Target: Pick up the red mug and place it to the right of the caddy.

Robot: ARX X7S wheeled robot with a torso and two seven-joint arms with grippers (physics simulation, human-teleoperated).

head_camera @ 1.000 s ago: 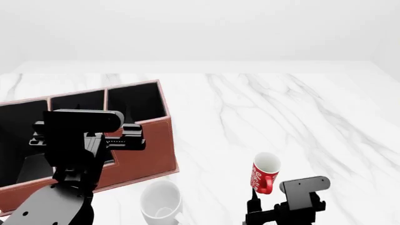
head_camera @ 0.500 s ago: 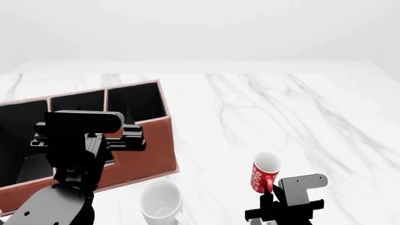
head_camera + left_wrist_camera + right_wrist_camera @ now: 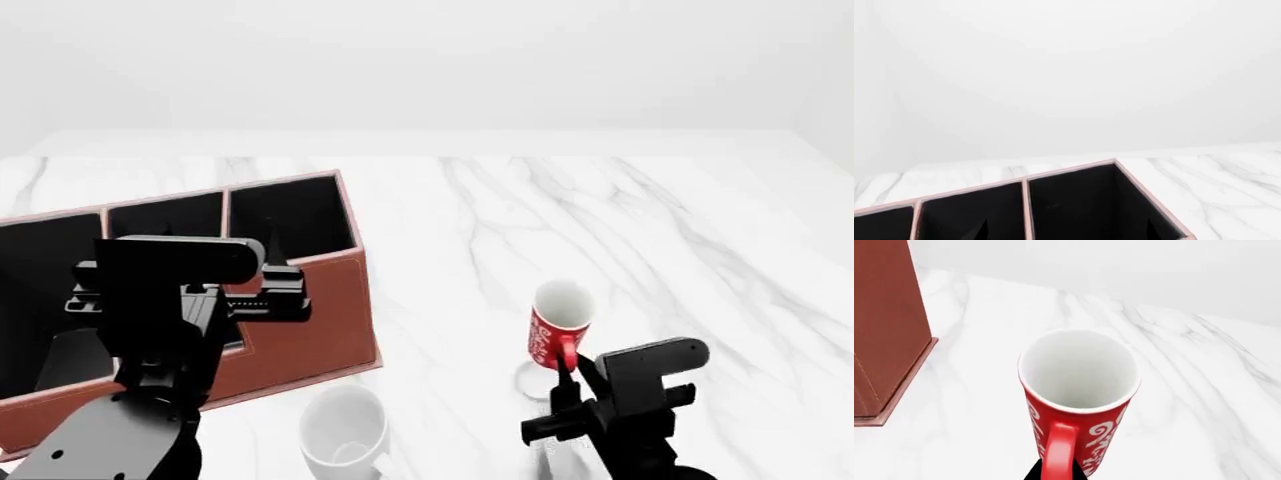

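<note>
The right gripper (image 3: 577, 372) held the small red mug with white lettering (image 3: 557, 330) by its handle, jaws closed on it, lifted above the white marble worktop (image 3: 641, 230). It was best kept upright and lowered slowly at 3 o'clock of the reddish-brown leather-look caddy (image 3: 314, 320). The mug was empty; the caddy's black compartments looked empty too. The left gripper (image 3: 274, 295) was over the caddy; I cannot tell its jaws.

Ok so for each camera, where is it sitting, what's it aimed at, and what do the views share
Head view: high on the robot, facing forward and down at the caddy, red mug and white mug; both arms show.
Left wrist view: above the caddy, looking over its compartments toward the wall; only the dark gripper tips show.
Right wrist view: just behind the red mug, facing its handle; only a dark tip shows.
Shared: all see the caddy; head and right wrist views see the red mug.
</note>
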